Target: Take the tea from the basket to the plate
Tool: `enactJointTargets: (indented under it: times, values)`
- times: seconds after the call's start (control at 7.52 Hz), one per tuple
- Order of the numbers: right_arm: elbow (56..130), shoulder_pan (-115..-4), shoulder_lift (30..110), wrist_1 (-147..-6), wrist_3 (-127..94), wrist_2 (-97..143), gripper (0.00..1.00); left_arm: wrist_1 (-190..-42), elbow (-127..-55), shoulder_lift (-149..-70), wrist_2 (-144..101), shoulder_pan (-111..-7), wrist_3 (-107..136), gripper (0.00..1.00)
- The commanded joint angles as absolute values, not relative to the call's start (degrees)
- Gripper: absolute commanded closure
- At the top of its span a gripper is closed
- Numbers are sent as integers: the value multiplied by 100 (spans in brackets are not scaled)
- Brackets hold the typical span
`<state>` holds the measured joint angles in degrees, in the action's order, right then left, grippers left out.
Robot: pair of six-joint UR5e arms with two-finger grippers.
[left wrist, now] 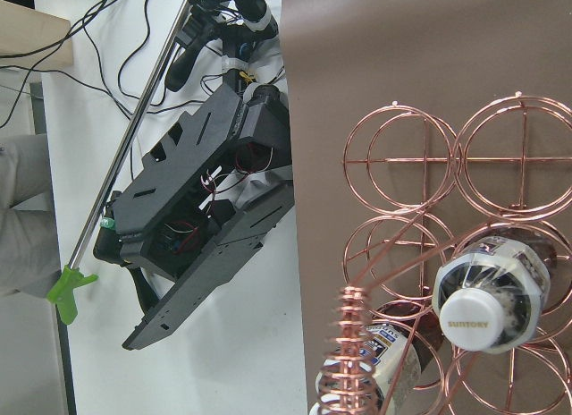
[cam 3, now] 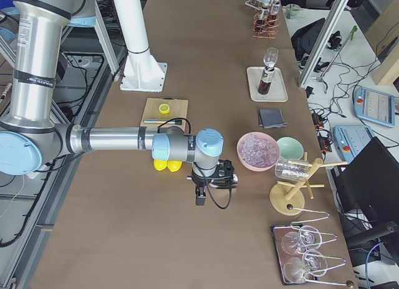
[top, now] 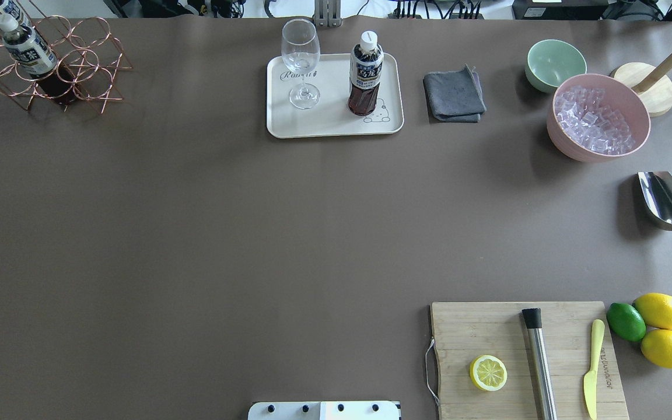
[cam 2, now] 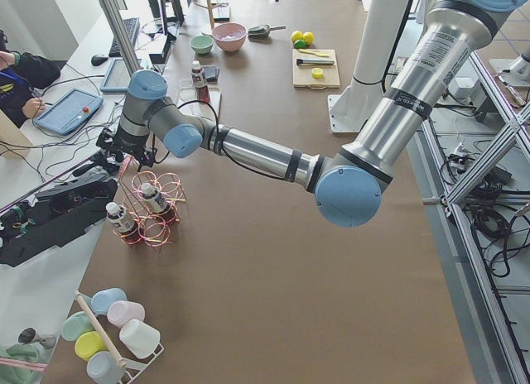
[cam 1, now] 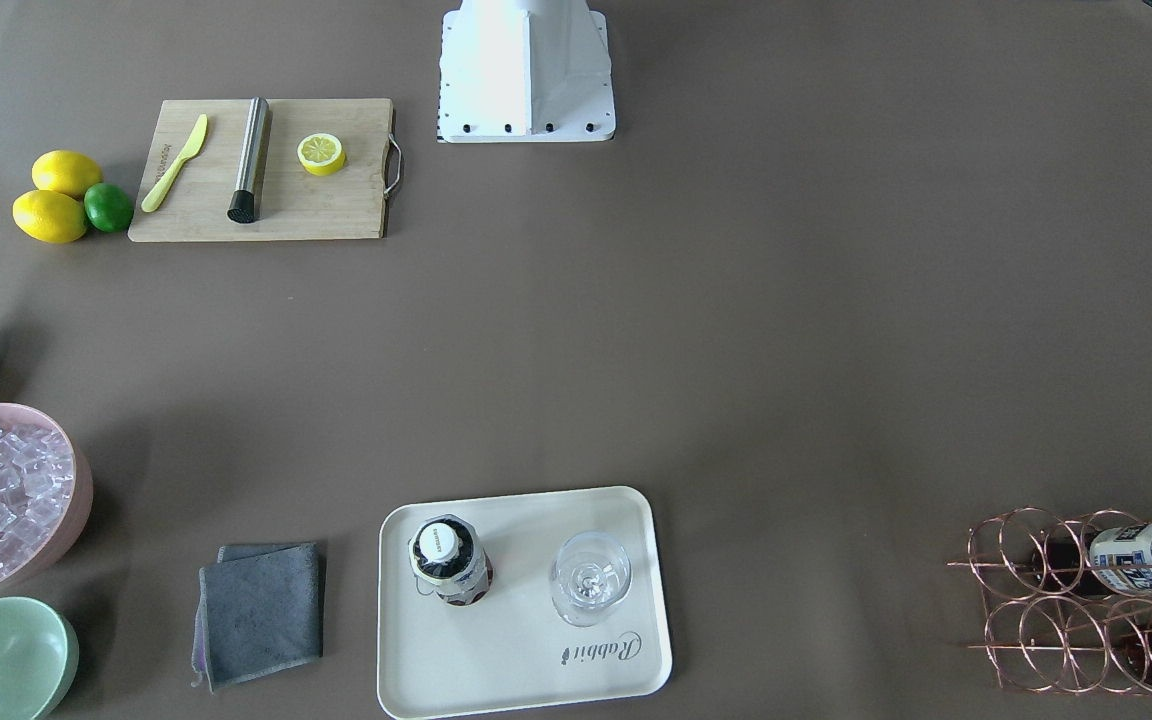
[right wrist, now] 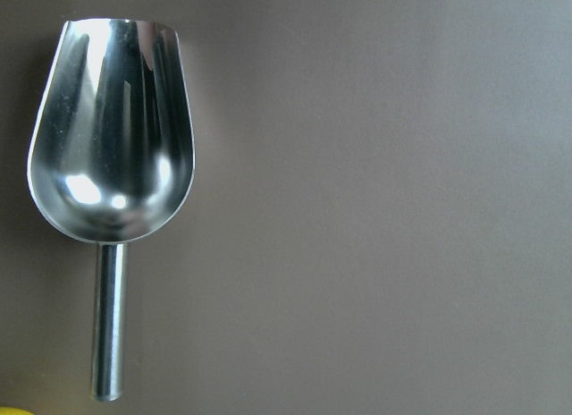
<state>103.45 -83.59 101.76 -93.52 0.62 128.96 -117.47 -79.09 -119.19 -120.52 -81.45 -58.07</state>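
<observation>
Left arm (cam 2: 257,152) stretched long across the desk (top: 196,233), left gripper (cam 2: 124,156) pointing down near the basket (cam 2: 153,206). Right arm (cam 3: 112,139) reaches out level, right gripper (cam 3: 201,192) down over the metal scoop (right wrist: 112,156). Can't tell either gripper's opening. One tea (top: 365,73) upright on plate (top: 336,125) beside glass (top: 301,64)

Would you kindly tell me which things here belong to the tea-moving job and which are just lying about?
Job: plate, basket, one tea on the plate, two teas in the basket.
Lying about: wine glass, grey cloth, green bowl, ice bowl, scoop, cutting board, lemons, lime.
</observation>
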Motion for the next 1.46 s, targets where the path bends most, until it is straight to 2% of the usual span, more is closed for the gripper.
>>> enactJointTargets:
  times: [0.0,0.27,0.4,0.8,1.06,1.33]
  values:
    - [10362,-8358,10169,-9352,62,12894,1,-11751,-9022,-11122,-12383,-8498,-5269,2]
    - [10362,-8358,10169,-9352,53,12894,1,-11760,-9945,-10461,-12410,-8517,-2748,2]
    - [10362,-8358,10169,-9352,53,12894,1,-11760,-10027,-10355,-12506,-8508,-1637,2]
    - [10362,-8358,10178,-9352,53,12894,1,-11742,-9976,-10388,-13111,-8499,1780,2]
    - [10362,-8358,10178,-9352,53,12885,1,-11777,-9871,-9717,-13456,-8464,2460,2]
    - [10362,-8358,10178,-9352,53,12885,1,-11725,-9564,-9538,-13691,-8464,2479,2]
